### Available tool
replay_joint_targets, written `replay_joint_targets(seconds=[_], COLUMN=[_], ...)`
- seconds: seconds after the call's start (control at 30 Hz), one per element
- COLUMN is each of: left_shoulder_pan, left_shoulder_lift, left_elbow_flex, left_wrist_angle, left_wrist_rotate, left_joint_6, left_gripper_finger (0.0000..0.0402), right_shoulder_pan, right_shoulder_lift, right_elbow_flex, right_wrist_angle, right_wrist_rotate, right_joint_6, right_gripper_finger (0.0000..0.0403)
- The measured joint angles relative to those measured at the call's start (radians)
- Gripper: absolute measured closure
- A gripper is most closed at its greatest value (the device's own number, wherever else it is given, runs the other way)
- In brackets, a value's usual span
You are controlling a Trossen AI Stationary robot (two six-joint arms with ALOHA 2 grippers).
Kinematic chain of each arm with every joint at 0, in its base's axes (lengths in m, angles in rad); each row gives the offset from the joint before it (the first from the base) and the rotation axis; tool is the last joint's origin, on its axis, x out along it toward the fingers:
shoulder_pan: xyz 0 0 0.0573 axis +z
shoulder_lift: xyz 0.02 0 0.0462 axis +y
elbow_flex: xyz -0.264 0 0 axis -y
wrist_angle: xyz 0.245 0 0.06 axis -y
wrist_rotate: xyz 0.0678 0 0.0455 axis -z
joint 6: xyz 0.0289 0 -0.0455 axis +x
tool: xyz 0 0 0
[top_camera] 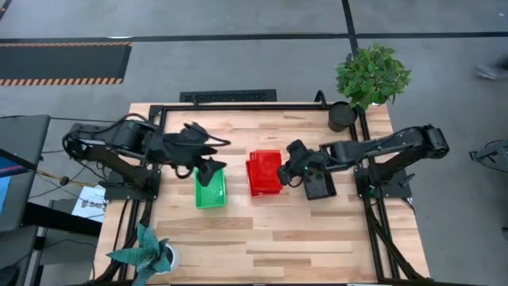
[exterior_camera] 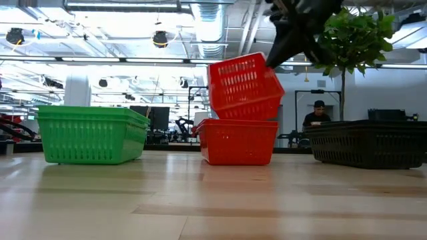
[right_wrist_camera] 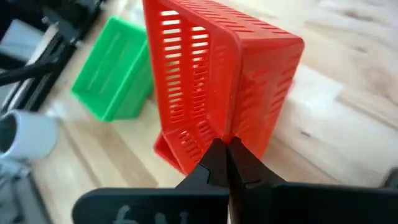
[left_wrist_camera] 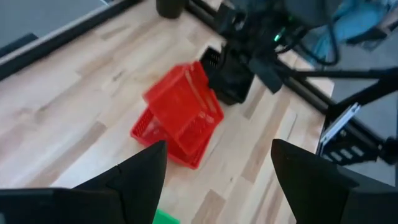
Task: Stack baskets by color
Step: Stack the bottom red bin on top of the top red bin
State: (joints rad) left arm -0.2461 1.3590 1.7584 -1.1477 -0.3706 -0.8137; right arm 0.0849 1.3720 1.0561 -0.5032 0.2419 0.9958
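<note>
The bench (top_camera: 262, 238) is pale wood in jointed strips, smooth with a soft sheen that mirrors the baskets in the low view. The red baskets (exterior_camera: 239, 113), green baskets (exterior_camera: 90, 135) and black baskets (exterior_camera: 367, 142) look like slightly glossy perforated plastic. The right end effector (right_wrist_camera: 227, 163) has matt black fingers, probably plastic. The frame (top_camera: 159, 119) edging the bench looks like black metal.

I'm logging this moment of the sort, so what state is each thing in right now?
Tilted red basket: lifted, pinched by its rim, tipped over the red one below.
Lower red basket: upright on the table.
Green baskets: upright on the table, released.
Black baskets: upright on the table, untouched.
Left hand: open, above the green baskets.
Right hand: shut on the tilted red basket's rim.
</note>
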Motion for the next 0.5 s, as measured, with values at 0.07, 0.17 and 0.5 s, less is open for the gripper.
replay_joint_targets(seconds=[0.07, 0.17, 0.5], left_shoulder_pan=[-0.009, -0.013, -0.013], left_shoulder_lift=[-0.024, -0.054, -0.107], left_elbow_flex=[0.0, 0.0, 0.0], left_wrist_angle=[0.003, 0.003, 0.033], left_wrist_rotate=[-0.025, -0.062, -0.05], left_joint_6=[-0.008, -0.01, 0.028], left_gripper_finger=[0.0127, 0.0127, 0.0128], right_shoulder_pan=[-0.036, -0.079, -0.123], right_shoulder_lift=[0.003, 0.003, 0.003], right_elbow_flex=[0.0, 0.0, 0.0], right_wrist_angle=[0.027, 0.032, 0.042], right_wrist_rotate=[-0.086, -0.18, -0.355], right_joint_6=[-0.036, -0.067, -0.114], right_gripper_finger=[0.0403, 0.0403, 0.0403])
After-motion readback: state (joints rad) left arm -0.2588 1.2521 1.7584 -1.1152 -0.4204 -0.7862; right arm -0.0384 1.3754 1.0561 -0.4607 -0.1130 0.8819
